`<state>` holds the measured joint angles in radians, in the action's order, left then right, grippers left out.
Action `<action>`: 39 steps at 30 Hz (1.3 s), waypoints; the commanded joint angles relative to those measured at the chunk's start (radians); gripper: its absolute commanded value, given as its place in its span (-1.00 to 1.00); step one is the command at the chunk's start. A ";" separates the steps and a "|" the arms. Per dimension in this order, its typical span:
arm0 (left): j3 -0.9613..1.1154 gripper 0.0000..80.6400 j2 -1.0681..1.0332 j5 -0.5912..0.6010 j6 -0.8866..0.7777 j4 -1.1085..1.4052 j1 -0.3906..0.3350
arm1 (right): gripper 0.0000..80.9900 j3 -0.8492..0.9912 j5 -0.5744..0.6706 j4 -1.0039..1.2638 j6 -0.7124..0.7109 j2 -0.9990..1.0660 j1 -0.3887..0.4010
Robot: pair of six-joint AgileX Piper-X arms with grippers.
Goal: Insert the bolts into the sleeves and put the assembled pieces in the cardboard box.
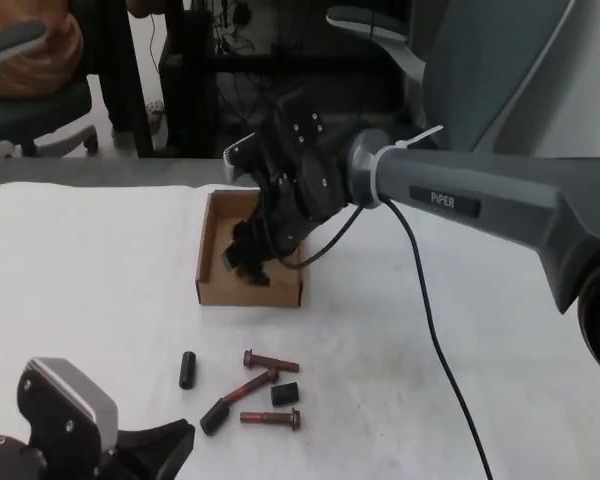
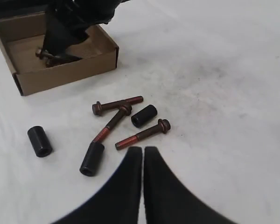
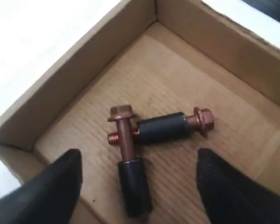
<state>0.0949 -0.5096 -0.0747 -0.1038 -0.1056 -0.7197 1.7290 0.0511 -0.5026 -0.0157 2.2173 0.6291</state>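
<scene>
- Your right gripper [image 3: 139,161] hangs over the cardboard box [image 1: 250,293], fingers spread wide and holding nothing. Two assembled pieces [image 3: 165,127] lie crossed on the box floor.
- Your left gripper [image 2: 143,151] is pinched together on nothing, just beside three bolts [image 2: 142,134] and three sleeves [image 2: 39,141] on the bench [image 1: 100,280].
- One bolt's tip meets a sleeve, can't tell if it's actually in.
- Watch the box wall: a finger catching it on the way out could drag the whole box.
- That pile is tight and everything in it looks like it rolls, so a clumsy nudge could scatter the lot.
</scene>
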 commanded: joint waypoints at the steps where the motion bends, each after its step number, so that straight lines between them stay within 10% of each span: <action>1: 0.005 -0.95 0.009 -0.053 0.002 0.005 0.001 | 0.62 0.016 0.019 -0.044 0.016 -0.051 -0.002; 5: 0.005 -0.95 0.003 -0.242 -0.060 -0.012 0.032 | 0.45 0.016 0.053 -0.162 0.008 -0.139 -0.002; 8: 0.005 -0.96 -0.043 -0.110 -0.070 -0.011 0.117 | 0.45 0.016 0.078 -0.234 -0.011 -0.212 0.007; 17: 0.086 0.46 -0.512 0.075 -0.038 0.138 0.455 | 0.45 -0.095 0.087 -0.292 0.009 -0.421 0.106; 39: 0.602 0.32 -0.993 0.205 -0.143 -0.229 0.394 | 0.45 -0.435 -0.009 -0.330 0.083 -0.803 0.054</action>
<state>0.6641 -1.5034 0.1118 -0.2238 -0.3368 -0.3030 1.3223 0.0445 -0.8394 0.0726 1.4453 0.6935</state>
